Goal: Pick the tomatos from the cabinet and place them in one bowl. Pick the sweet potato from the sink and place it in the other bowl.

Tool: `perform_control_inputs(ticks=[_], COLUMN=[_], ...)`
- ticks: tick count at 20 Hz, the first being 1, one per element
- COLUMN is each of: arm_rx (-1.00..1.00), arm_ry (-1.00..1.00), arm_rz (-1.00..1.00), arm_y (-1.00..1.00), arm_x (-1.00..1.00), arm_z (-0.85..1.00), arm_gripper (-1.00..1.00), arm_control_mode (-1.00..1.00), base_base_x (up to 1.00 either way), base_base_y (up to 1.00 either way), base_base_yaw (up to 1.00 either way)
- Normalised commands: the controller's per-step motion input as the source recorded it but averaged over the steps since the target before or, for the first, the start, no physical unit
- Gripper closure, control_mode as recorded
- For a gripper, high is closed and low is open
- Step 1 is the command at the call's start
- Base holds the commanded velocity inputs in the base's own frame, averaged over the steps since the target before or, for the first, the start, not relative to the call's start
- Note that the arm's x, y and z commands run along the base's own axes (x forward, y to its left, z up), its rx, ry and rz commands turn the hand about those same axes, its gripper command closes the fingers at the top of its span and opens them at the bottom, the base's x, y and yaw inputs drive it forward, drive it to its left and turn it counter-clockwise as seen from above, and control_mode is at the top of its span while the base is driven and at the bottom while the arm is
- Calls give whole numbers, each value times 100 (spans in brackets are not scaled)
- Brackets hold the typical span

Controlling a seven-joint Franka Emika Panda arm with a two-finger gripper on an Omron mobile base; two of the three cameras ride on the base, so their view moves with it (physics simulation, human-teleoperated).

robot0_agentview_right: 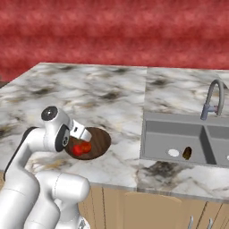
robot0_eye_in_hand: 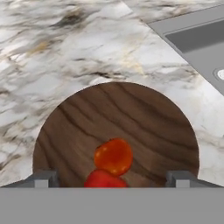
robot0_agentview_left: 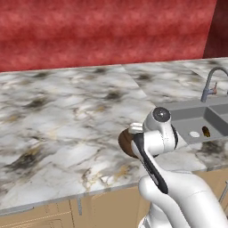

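We find the end effector (robot0_eye_in_hand: 112,178) poised directly above the bowl (robot0_eye_in_hand: 131,118), its two fingertips (robot0_eye_in_hand: 43,178) spread wide apart near opposite sides of the bowl's rim and gripping nothing. In the hand view, two tomatos (robot0_eye_in_hand: 113,156) lie inside the bowl, touching each other, one partly cut off at the lower edge of the view. Both sit free on the wood-grain floor of the bowl, between the fingertips but in contact with neither.

In the right base view, we see the same bowl (robot0_agentview_right: 96,141) resting on the marble counter (robot0_agentview_right: 103,98), close to its front edge, with the tomatos (robot0_agentview_right: 81,148) showing red toward the side nearest the arm. The end effector (robot0_agentview_right: 79,133) overhangs that side of the bowl. In the left base view, the arm's wrist covers most of the bowl (robot0_agentview_left: 125,142), and only a brown arc of its rim is visible.

The sink (robot0_agentview_right: 179,134) is recessed in the counter to the right of the bowl, well apart from it. A small dark brown object (robot0_agentview_right: 187,153) lies on the floor of the near basin beside the round drain; we cannot identify it with certainty. The faucet (robot0_agentview_right: 213,100) stands behind the basins.
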Motion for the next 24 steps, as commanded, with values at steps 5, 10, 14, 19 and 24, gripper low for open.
perform_control_inputs(ticks=[5, 10, 14, 19, 24], arm_rx=[3, 0, -5, -3, 0], arm_ry=[16, 22, 16, -1, -10], arm_rz=[0, 6, 15, 11, -1], arm_y=[0, 3, 2, 0, -3], arm_x=[-39, -69, -68, -86, -68], arm_z=[65, 53, 47, 38, 11], arm_gripper=[-100, -100, -100, -100, -100], arm_control_mode=[-100, -100, -100, -100, -100], base_base_x=[0, 0, 0, 0, 0], base_base_y=[0, 0, 0, 0, 0], base_base_yaw=[0, 0, 0, 0, 0])
